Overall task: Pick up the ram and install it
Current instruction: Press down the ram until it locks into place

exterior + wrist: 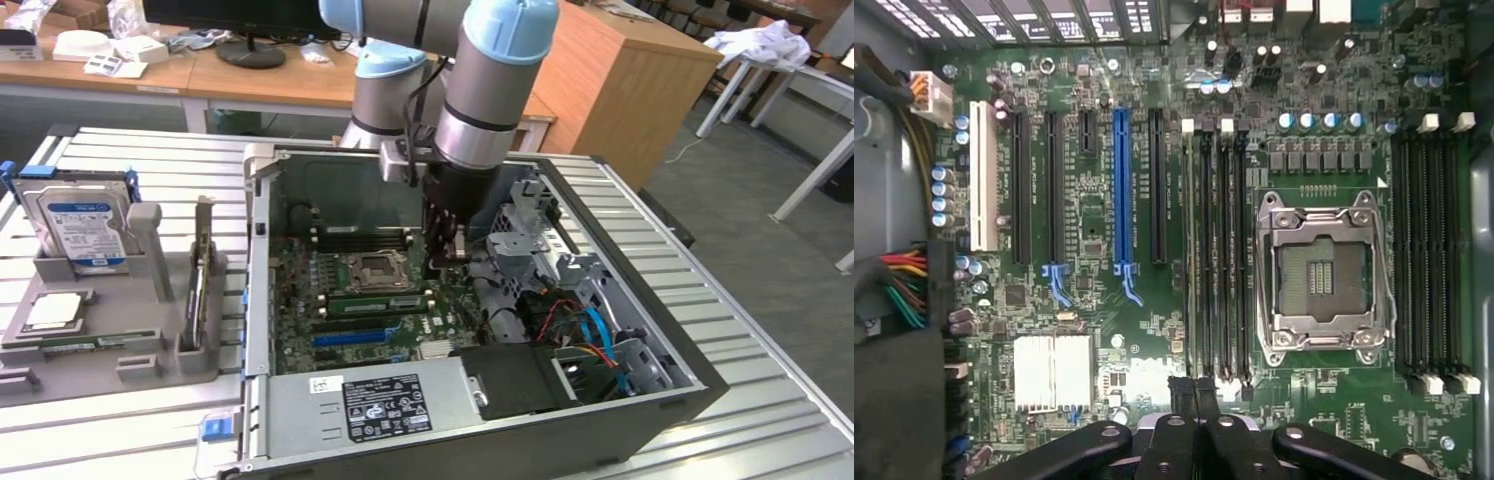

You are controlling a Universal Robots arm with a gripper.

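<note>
An open computer case [256,230] lies on its side on the slatted metal tabletop [787,420]. It holds a green motherboard [300,300] with a square processor socket [378,270] near its middle. The ram [378,303], a narrow green stick, stands on edge in one of the long black slots just beside the socket, between the socket and a blue slot [354,338]. The gripper [451,255] hangs inside the case just beside the socket, over the ends of those black slots. It is closed, its fingertips [1184,385] pressed together, with nothing visible between them, so it is not touching the ram. A boxy power supply [374,405] with a white and black label fills the case's near end, beyond the blue slot from the socket. Red and blue cables [587,325] bunch well away from the socket on the exterior view's right. Well apart from the socket, outside the case on the exterior view's left, sits a grey tray [147,350]. It holds a blue-labelled hard drive [80,225] standing upright and a square silver chip [54,312] lying flat in a recess.
</note>
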